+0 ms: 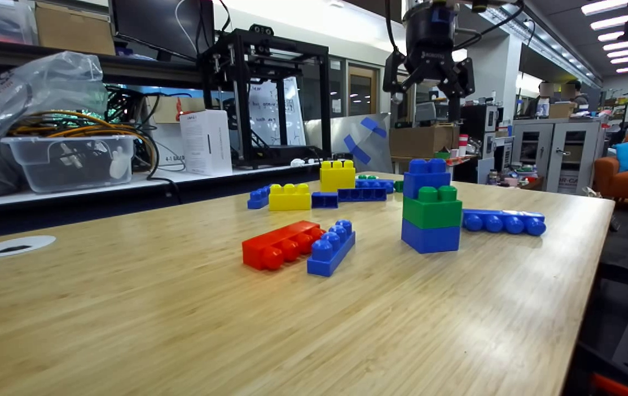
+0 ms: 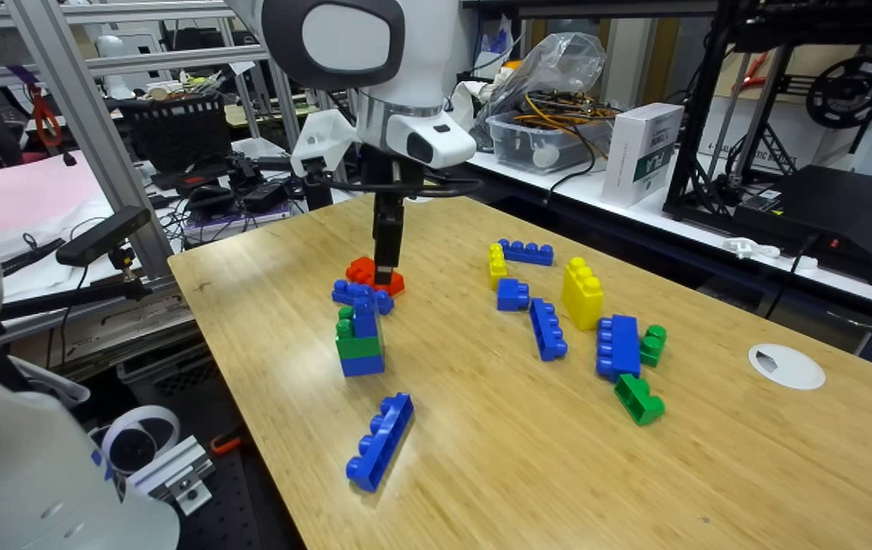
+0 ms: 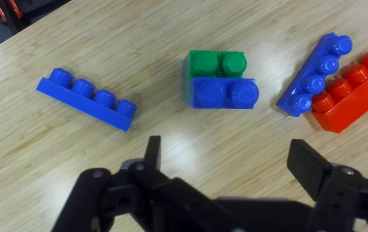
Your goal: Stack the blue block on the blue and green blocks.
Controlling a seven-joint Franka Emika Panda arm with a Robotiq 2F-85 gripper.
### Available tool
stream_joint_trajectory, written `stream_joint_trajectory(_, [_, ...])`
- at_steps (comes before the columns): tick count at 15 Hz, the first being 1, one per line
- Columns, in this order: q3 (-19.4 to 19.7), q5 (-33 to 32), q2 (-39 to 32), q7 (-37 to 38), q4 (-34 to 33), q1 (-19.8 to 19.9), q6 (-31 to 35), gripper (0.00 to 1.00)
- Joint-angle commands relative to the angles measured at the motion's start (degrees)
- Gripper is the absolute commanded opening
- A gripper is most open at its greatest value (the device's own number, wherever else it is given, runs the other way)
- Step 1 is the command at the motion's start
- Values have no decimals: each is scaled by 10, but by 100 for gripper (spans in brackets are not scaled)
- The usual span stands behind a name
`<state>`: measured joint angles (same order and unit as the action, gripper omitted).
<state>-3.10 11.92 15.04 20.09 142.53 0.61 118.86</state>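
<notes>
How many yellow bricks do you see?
2. In both exterior views, the lower yellow brick stands near a small blue brick, left of the taller yellow brick; probably none is hidden.

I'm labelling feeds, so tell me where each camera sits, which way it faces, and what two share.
In an exterior view: low, near the tabletop, looking across at the brick stack; the gripper shows up top.
In an exterior view: higher, looking down across the tabletop toward the white box; the white arm and gripper show.
Wrist view: on the white arm, looking down at the brick stack; open fingers enter from the bottom.
Both exterior views share the brick stack, yellow bricks and white box.
</notes>
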Motion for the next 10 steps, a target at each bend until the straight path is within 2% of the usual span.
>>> stream_joint_trajectory(1, [-6,-4,-19,12,16,-3,45,100])
stream_joint_trajectory(10, [-11,-9,-67,4,43,-19,91,100])
